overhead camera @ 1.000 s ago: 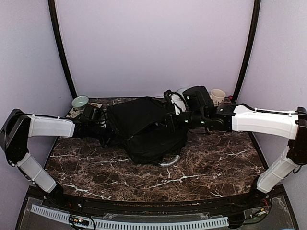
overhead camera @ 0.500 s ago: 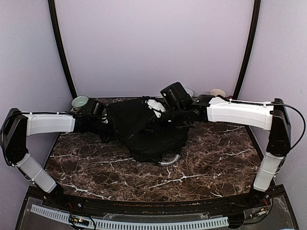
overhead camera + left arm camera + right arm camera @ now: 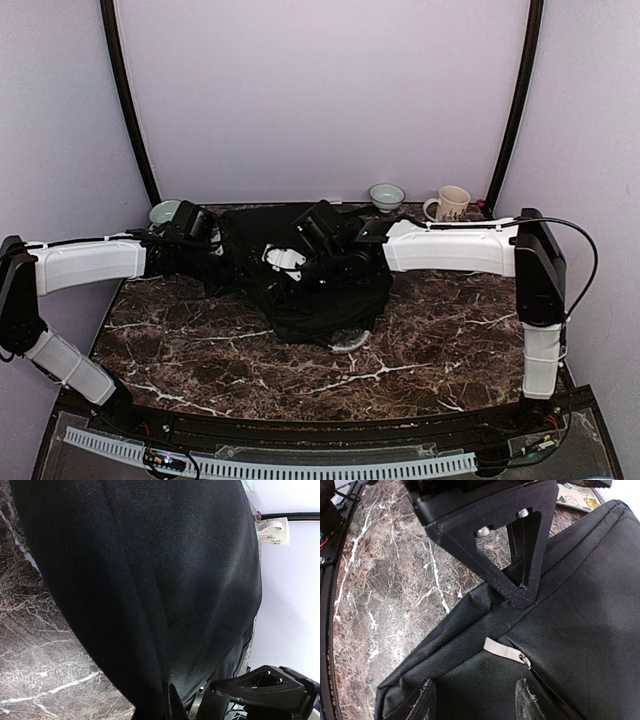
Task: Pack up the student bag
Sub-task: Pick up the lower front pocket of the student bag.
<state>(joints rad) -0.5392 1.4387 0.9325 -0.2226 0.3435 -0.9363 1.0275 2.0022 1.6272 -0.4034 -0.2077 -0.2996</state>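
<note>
Top view: large black soft fabric student bag (image 3: pixel 320 290) lies at centre-back of dark brown, white-veined marble table (image 3: pixel 440 340). Its grey curved handle (image 3: pixel 348 340) is at the near edge. Left gripper (image 3: pixel 212 255) sits at bag's left edge. Right gripper (image 3: pixel 280 268) hangs over bag's top, arm stretched across from the right. By the back wall: teal bowl (image 3: pixel 165 212) far left, small grey-white bowl (image 3: pixel 386 195) and cream mug (image 3: pixel 452 203) to the right. The latter two stand apart from bag.

Left wrist: black cloth fills about half the frame and runs down into the spot btwn the fingers, so left gripper looks pinched on bag's edge. Mug shows past bag's far side.

Right wrist: fingers (image 3: pixel 426 702) stand apart w/ nothing btwn them, just above bag. Silver zip pull (image 3: pixel 502 650) lies ahead of the gap. Left gripper's black finger (image 3: pixel 522 597) presses on bag's seam, cloth puckered there. Printed card w/ cartoon pics (image 3: pixel 577 497) lies on table, top right.
</note>
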